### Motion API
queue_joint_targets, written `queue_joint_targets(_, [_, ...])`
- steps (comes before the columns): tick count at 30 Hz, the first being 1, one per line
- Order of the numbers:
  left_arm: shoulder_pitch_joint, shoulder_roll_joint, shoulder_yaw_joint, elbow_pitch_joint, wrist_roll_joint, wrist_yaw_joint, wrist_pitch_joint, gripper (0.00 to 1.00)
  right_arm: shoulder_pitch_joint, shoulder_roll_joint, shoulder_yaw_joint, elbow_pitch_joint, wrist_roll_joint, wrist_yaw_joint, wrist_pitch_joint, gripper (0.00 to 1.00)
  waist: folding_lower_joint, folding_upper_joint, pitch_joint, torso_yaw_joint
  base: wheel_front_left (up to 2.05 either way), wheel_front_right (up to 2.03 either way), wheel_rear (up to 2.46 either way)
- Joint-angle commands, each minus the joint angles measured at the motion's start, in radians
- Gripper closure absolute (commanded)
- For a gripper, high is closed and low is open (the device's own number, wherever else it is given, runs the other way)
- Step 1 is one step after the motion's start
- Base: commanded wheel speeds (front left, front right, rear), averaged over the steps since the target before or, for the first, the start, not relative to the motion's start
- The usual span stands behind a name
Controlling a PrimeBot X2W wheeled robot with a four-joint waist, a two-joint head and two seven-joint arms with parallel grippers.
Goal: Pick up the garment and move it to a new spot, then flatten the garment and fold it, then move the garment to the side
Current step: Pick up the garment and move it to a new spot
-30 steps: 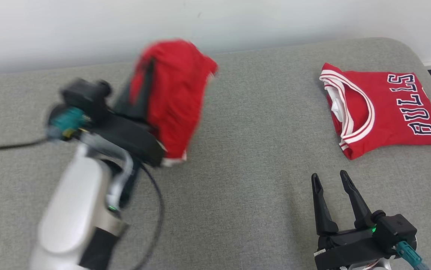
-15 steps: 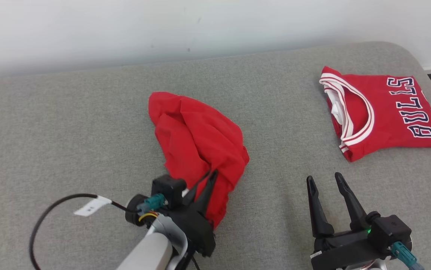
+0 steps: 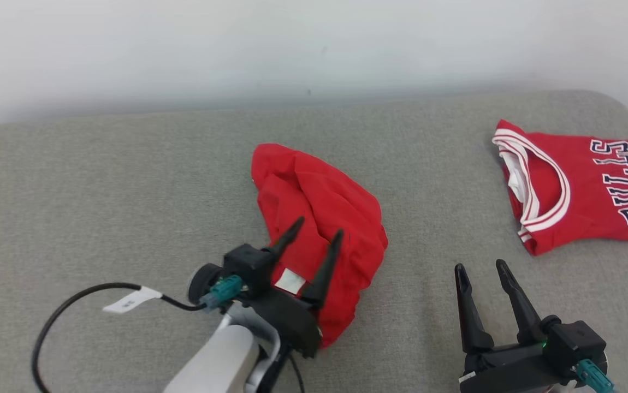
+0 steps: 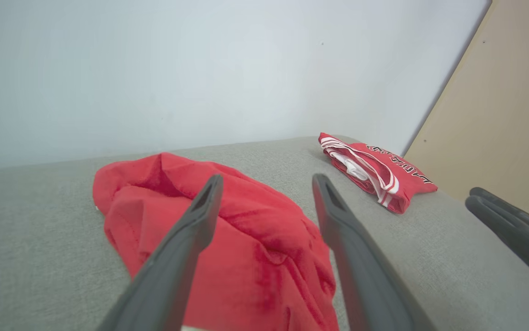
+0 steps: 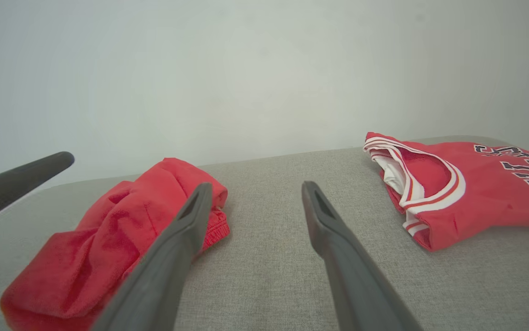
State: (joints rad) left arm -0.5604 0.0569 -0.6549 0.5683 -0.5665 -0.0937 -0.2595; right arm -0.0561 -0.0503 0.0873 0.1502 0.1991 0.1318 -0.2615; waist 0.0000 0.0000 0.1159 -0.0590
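Red garment (image 3: 319, 207) crumpled mid cushion (image 3: 101, 191); L jaws wide over near hem; R jaws wide; jersey (image 3: 581, 185) well apart, R edge.

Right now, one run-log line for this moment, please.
stage: flattening not started | left gripper: open, over crumpled red garment | right gripper: open, empty | folded Bulls jersey: far right

The word "BULLS" is printed in dark, white-edged capitals on the folded red jersey (image 3: 587, 180). Marks on the white cable tag (image 3: 130, 300) cannot be read.

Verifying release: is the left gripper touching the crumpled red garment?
Cannot tell. In the head view the left gripper overlaps the crumpled red garment, hiding any gap.
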Motion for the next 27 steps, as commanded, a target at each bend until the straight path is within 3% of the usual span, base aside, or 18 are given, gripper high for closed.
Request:
queue_joint_targets(1, [0.003, 0.017, 0.013, -0.009, 0.010, 0.009, -0.006, 0.00, 0.018, 0.000, -0.002, -0.001, 0.000, -0.002, -0.004, 0.00, 0.0000, 0.0000, -0.021, 0.020, 0.00, 0.00, 0.00])
queue_joint_targets(11, [0.149, 0.147, 0.156, -0.150, 0.136, 0.090, -0.006, 0.00, 0.043, 0.000, -0.018, -0.002, -0.002, -0.002, -0.004, 0.00, 0.0000, 0.0000, -0.056, 0.049, 0.00, 0.00, 0.00])
queue_joint_targets(16, [0.259, 0.194, 0.240, -0.226, 0.168, 0.106, -0.007, 0.00, 0.066, 0.000, -0.035, -0.009, -0.004, -0.002, -0.004, 0.00, 0.0000, 0.0000, -0.065, 0.066, 0.00, 0.00, 0.00])
queue_joint_targets(22, [0.385, 0.215, 0.348, -0.310, 0.204, 0.093, -0.007, 0.00, 0.078, 0.000, -0.049, -0.010, -0.008, -0.002, -0.004, 0.00, 0.0000, 0.0000, -0.074, 0.085, 0.00, 0.00, 0.00])
queue_joint_targets(27, [0.467, 0.189, 0.434, -0.367, 0.237, 0.085, -0.007, 0.00, 0.082, 0.000, -0.055, -0.008, -0.010, -0.002, -0.004, 0.00, 0.0000, 0.0000, -0.084, 0.094, 0.00, 0.00, 0.00])
